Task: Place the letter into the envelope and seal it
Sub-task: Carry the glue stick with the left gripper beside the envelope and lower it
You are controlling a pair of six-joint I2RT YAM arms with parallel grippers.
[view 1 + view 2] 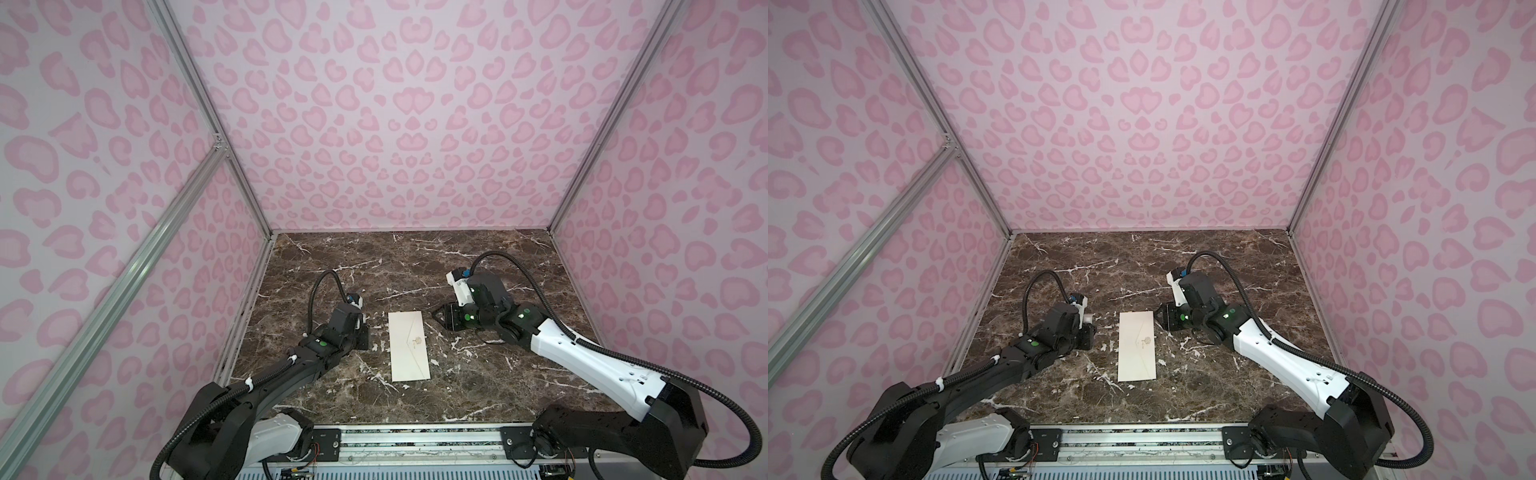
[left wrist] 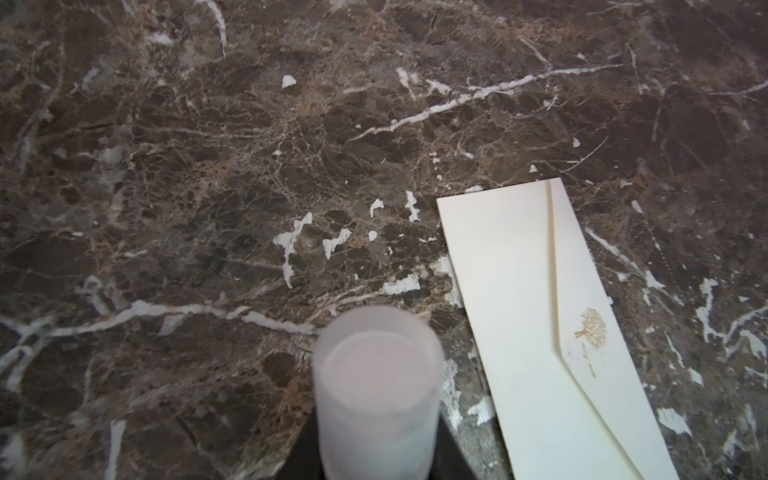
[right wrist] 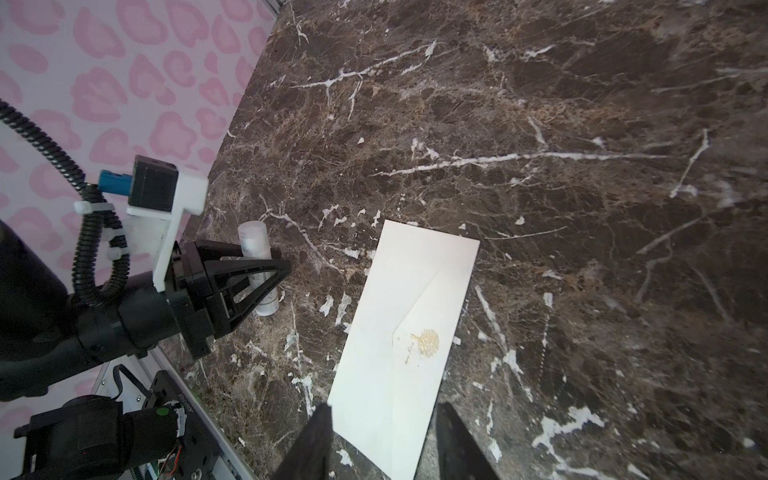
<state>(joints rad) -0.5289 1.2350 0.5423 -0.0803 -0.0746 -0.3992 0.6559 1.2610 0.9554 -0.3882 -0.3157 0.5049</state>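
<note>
In the middle of the dark marble table (image 1: 415, 257), between my two arms, I see the envelope (image 1: 409, 345) (image 1: 1137, 351). It lies flat, and its long side runs from the near edge toward the back wall. The pointed flap (image 3: 424, 316) is folded down over the body, and the small gold emblem (image 2: 592, 328) (image 3: 426, 343), shaped like a tree, sits near the point of the flap. If the flap is glued or only lies there, I cannot tell.

The left gripper (image 3: 272, 272) is on the left of the envelope, near its far half, and does not touch it. Its jaws are clamped on a white stick (image 2: 376, 386) (image 3: 253, 241), a small cylinder with a frosted end. The stick crosses the black fingers at a tilt, and its lower end is close to the marble; I cannot tell if it touches.

The right gripper (image 1: 440, 316) (image 3: 385, 409) is raised, just beside the far right corner of the envelope. Its jaws stand apart and hold nothing. In the right wrist view the short end of the envelope shows between the two fingers, but they do not touch the paper.
</note>
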